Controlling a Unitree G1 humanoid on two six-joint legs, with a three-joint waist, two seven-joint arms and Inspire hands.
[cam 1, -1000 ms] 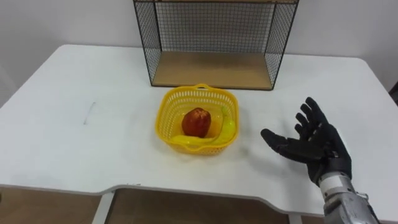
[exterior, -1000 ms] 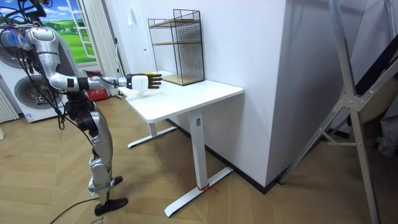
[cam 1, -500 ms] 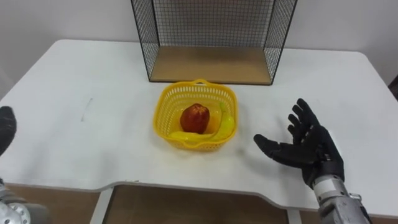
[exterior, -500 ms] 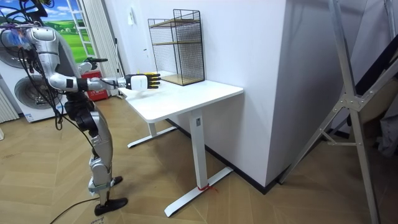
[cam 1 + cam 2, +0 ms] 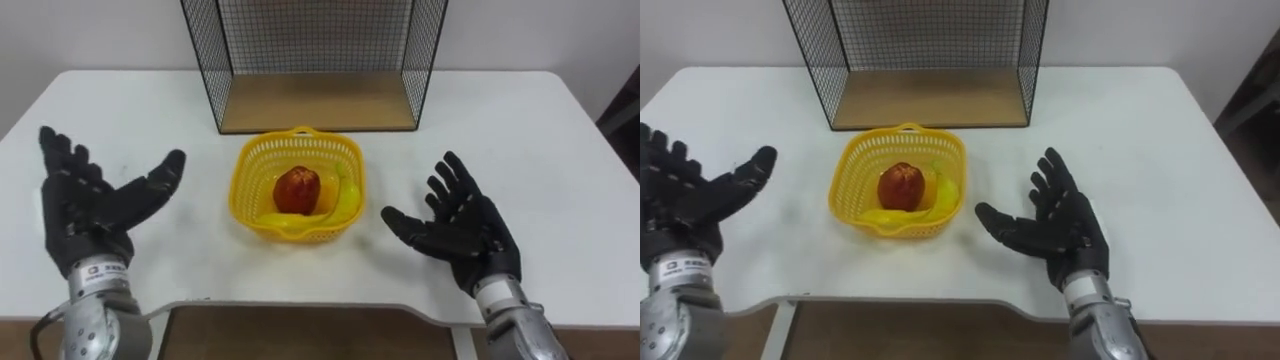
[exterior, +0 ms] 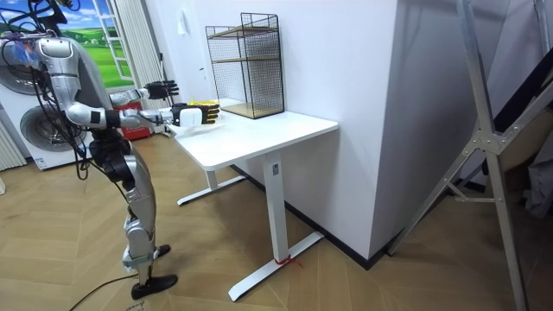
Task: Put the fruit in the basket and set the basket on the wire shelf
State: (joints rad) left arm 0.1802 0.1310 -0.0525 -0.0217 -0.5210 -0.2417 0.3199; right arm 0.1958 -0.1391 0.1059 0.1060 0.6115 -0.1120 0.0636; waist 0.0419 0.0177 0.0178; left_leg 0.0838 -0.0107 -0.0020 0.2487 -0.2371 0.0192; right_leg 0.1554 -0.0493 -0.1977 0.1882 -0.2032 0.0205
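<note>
Yellow lattice basket [image 5: 252, 196] holds red apple [image 5: 297, 190] and yellow banana [image 5: 343, 206]; wire shelf [image 5: 315, 102] black, table [image 5: 520, 120] white.

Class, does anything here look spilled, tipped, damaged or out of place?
Nothing stands out. The yellow basket sits upright on the table, red fruit and banana inside, left hand and right hand open either side.

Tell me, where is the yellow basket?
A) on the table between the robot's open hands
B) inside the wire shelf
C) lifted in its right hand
A: the yellow basket rests on the table before the wire shelf, left hand and right hand open beside it.
</note>
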